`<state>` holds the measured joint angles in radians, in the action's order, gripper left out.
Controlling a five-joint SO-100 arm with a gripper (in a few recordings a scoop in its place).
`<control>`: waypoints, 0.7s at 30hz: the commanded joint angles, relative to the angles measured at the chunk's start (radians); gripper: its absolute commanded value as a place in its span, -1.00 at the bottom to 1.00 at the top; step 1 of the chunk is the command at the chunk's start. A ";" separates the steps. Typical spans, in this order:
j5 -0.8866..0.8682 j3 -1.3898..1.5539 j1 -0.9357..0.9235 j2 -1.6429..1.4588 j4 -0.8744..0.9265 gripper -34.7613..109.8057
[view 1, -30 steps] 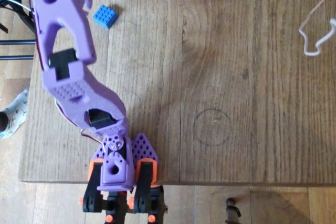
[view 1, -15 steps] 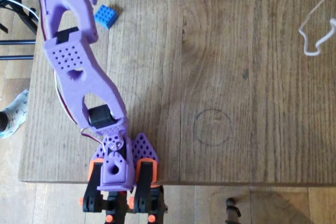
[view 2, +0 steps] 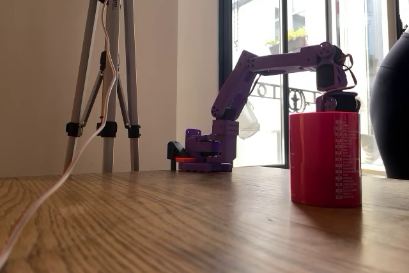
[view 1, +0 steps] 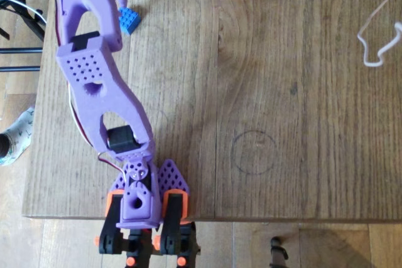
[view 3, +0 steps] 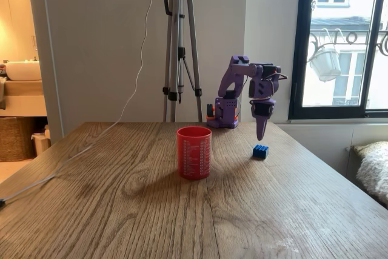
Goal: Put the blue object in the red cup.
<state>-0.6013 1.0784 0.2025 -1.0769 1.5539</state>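
The arm [view 1: 100, 86] is lilac purple with black motors and orange parts at its base, and its hand [view 3: 261, 127] is the same purple. The brick [view 3: 260, 151] is bright blue, the cup [view 3: 194, 151] red with rows of white lettering. The table [view 1: 282, 105] is brown streaked wood with a faint pencilled circle.
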 commanded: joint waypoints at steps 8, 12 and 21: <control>-0.002 -0.008 0.058 -0.044 0.091 0.07; -0.003 -0.015 0.092 -0.018 0.089 0.06; -0.005 -0.094 0.132 0.112 0.069 0.05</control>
<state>-0.6090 1.0784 0.3283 -0.9771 1.6322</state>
